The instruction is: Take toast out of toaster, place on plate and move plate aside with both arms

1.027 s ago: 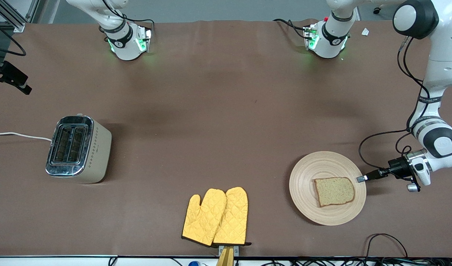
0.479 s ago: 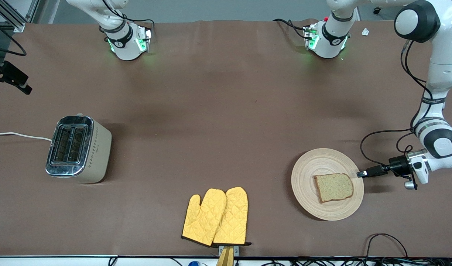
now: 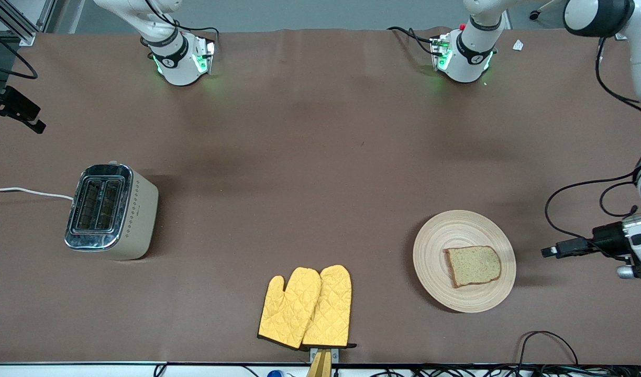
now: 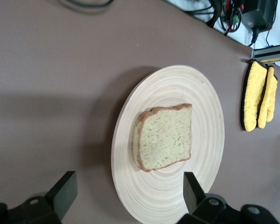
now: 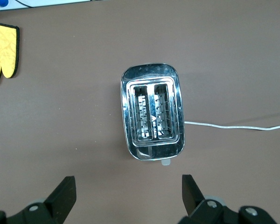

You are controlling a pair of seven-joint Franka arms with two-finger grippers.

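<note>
The toast (image 3: pixel 473 266) lies flat on the round beige wooden plate (image 3: pixel 441 246), which rests on the table toward the left arm's end. My left gripper (image 3: pixel 549 251) is open and empty, clear of the plate's rim, on the side toward the left arm's end of the table. In the left wrist view the toast (image 4: pixel 164 136) and plate (image 4: pixel 210 140) lie just ahead of the open left gripper (image 4: pixel 128 182). My right gripper (image 5: pixel 127 184) is at the left edge of the front view; it is open and empty, high over the toaster (image 5: pixel 153 112).
The toaster (image 3: pixel 111 209) stands toward the right arm's end, with its white cord (image 3: pixel 27 192) running off the table. Yellow oven mitts (image 3: pixel 306 306) lie near the front edge. A black cable (image 3: pixel 548 340) loops nearer the camera than the plate.
The left gripper held the plate's rim, shifted the plate slightly away from the camera, then let go and drew back toward the left arm's end. The plate now rests still.
</note>
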